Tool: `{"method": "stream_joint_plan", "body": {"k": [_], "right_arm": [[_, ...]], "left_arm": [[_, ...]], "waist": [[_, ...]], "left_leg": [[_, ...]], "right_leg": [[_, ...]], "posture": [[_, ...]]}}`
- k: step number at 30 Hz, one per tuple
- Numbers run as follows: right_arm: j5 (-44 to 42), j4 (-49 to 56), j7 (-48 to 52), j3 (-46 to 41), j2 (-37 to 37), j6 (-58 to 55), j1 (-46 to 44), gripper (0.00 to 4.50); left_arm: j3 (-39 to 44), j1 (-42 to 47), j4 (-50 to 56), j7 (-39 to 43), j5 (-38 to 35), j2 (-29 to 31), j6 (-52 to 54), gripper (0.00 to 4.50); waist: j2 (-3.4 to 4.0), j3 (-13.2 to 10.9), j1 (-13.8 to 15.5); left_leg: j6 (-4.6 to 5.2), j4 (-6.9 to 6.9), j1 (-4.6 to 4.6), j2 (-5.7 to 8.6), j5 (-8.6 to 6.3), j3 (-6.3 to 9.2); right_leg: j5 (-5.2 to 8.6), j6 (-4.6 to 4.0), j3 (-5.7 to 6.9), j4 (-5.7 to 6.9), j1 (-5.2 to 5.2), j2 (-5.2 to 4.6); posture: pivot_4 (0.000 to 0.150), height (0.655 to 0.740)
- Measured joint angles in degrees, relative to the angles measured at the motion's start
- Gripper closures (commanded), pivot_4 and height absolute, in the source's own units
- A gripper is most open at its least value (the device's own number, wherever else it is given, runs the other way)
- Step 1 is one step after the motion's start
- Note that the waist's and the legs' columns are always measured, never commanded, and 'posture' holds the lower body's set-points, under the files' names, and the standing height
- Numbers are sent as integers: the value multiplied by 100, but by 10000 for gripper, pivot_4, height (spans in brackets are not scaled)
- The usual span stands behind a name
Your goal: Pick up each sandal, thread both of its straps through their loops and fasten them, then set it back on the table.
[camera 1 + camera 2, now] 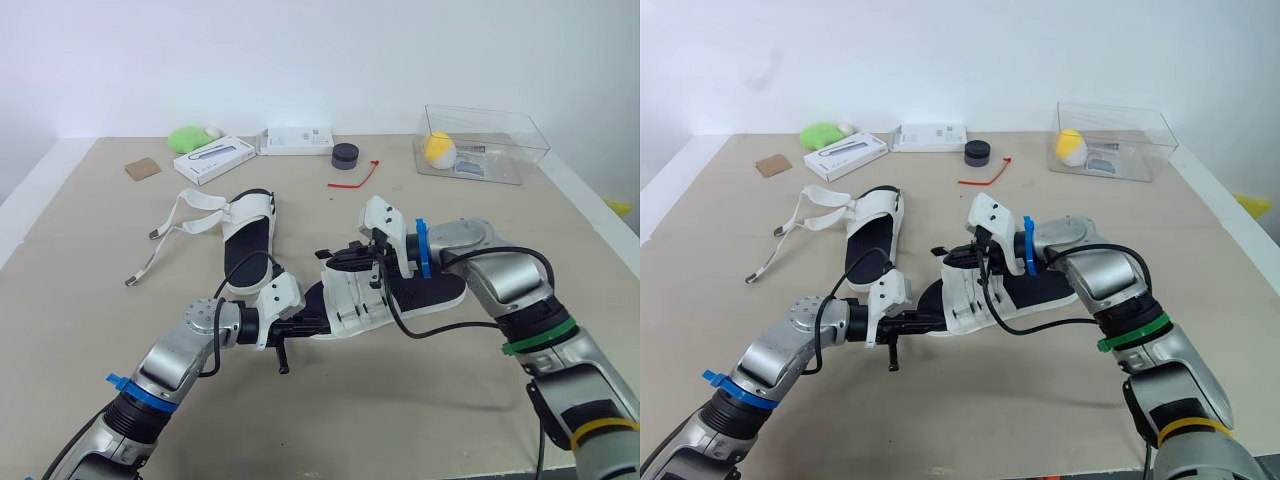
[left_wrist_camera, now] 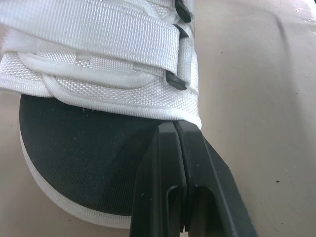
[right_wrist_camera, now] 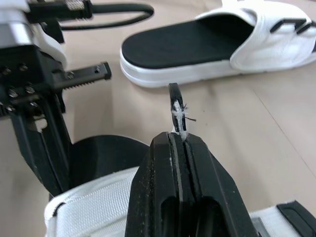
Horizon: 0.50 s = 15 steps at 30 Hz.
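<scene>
A white sandal with a black footbed (image 1: 425, 292) is held just above the table between both grippers. My left gripper (image 1: 303, 322) is at its toe end, shut, with its fingertips (image 2: 168, 132) pinched at the rim of the white upper (image 2: 98, 94). My right gripper (image 3: 178, 140) reaches over the upper and is shut on the frayed, black-tipped end of a strap (image 3: 176, 104). The second sandal (image 1: 247, 238) lies flat further back on the left, its two straps (image 1: 180, 215) open and trailing across the table.
Along the far edge sit a clear plastic box (image 1: 490, 130) with a yellow-white ball inside, two white boxes (image 1: 213, 159), a green object (image 1: 186, 138), a black round cap (image 1: 346, 156) and a red tie (image 1: 356, 177). A brown card (image 1: 142, 168) lies at the left.
</scene>
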<state>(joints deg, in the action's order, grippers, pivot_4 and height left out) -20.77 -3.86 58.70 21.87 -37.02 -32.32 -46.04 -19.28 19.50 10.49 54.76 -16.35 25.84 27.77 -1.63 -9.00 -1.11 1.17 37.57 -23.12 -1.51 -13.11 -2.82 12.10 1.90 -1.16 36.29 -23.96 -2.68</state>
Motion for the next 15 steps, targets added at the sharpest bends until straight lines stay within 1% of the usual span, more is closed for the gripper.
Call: {"method": "stream_joint_plan", "body": {"k": [15], "right_arm": [[630, -162, 27, 0, 206, 125, 1, 44571]], "left_arm": [[1, -5, 4, -55, 4, -1, 3, 45000]], "waist": [[0, 0, -2]], "left_leg": [[-1, 3, 2, -5, 2, -2]], "right_leg": [[-2, 0, -2, 0, 0, 6]], "posture": [[1500, 7400]]}}
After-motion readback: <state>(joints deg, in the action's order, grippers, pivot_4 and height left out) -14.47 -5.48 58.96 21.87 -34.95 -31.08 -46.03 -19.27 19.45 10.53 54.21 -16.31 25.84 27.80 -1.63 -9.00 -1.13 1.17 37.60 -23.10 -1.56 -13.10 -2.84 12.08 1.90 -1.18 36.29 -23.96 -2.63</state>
